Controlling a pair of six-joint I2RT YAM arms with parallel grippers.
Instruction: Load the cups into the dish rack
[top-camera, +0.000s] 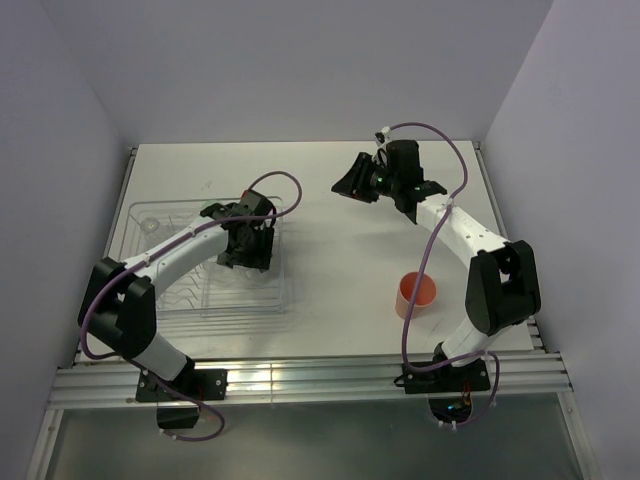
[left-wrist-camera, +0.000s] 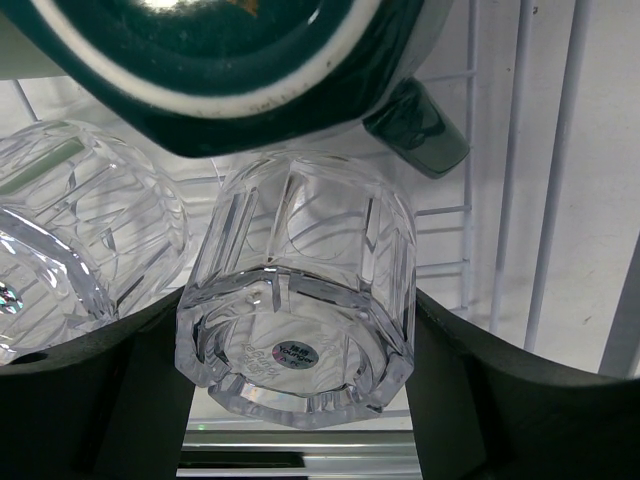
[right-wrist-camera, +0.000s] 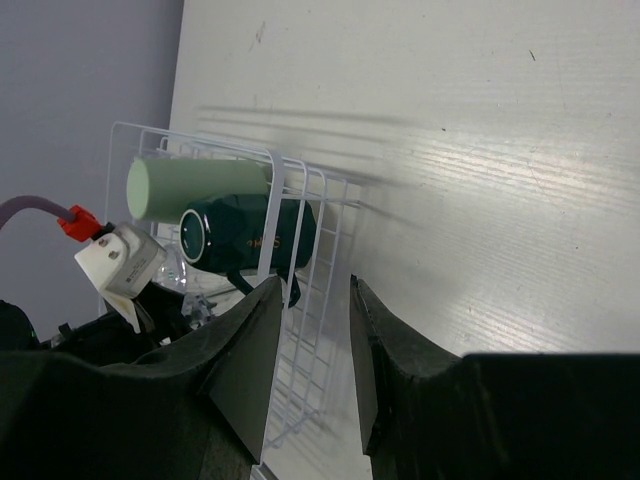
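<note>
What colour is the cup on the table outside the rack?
The cup is salmon pink, clearest in the top external view.

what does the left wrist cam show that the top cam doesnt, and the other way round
Left wrist only: the clear glass clamped between the fingers of the left gripper, with a label on its base. Top only: the pink cup standing alone on the table, and the right arm raised away from the rack. Both: the rack's wires.

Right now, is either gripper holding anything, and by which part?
The left gripper clamps a clear glass by its sides, near the base. The right gripper holds nothing.
</note>
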